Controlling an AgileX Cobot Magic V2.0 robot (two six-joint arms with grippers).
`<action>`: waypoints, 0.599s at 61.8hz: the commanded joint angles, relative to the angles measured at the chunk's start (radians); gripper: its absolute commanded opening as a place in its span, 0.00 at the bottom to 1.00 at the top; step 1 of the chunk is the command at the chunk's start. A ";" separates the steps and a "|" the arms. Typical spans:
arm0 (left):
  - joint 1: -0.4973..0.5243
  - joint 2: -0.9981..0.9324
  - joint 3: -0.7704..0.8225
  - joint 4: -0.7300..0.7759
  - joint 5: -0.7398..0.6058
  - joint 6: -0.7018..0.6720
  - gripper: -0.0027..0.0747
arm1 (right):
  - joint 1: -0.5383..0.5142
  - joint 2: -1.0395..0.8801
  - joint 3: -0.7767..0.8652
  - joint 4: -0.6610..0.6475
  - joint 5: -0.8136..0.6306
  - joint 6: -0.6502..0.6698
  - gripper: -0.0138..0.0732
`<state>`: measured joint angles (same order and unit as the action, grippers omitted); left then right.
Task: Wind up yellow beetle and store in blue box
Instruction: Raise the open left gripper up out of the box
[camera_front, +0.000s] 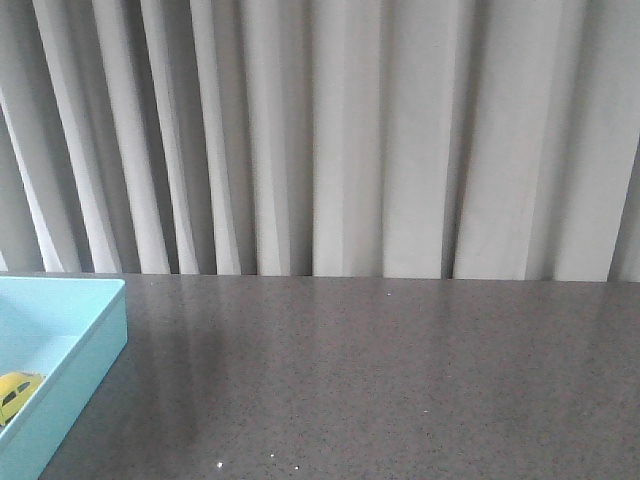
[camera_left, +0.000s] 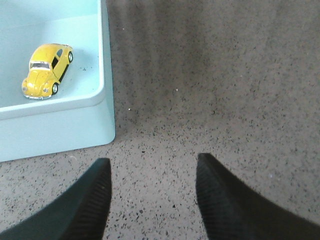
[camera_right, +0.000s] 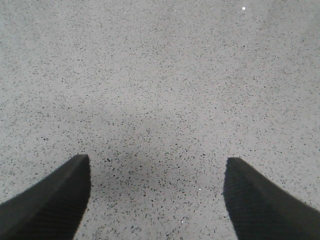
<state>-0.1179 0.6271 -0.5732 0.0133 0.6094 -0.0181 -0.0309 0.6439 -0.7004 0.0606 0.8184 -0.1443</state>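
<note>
The yellow beetle (camera_left: 46, 71) sits upright on the floor of the blue box (camera_left: 55, 125), near the box's corner. In the front view the beetle (camera_front: 15, 392) shows partly at the left edge, inside the blue box (camera_front: 85, 365). My left gripper (camera_left: 152, 167) is open and empty over the bare table, just outside the box's corner and apart from the car. My right gripper (camera_right: 157, 167) is open and empty over bare speckled tabletop. Neither arm shows in the front view.
The grey speckled table (camera_front: 380, 380) runs from the box to the right. A pale pleated curtain (camera_front: 340, 130) hangs behind the table's far edge.
</note>
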 joint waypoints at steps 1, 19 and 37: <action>-0.007 -0.007 -0.008 -0.001 -0.115 -0.029 0.38 | 0.001 0.000 -0.024 0.003 -0.056 -0.004 0.66; -0.007 -0.006 0.014 -0.001 -0.130 -0.029 0.07 | 0.001 0.000 -0.024 0.003 -0.039 -0.004 0.28; -0.007 -0.006 0.014 -0.001 -0.144 -0.029 0.03 | 0.001 0.000 -0.024 0.001 -0.039 -0.004 0.15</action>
<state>-0.1179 0.6187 -0.5338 0.0148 0.5372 -0.0347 -0.0309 0.6439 -0.7004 0.0606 0.8343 -0.1443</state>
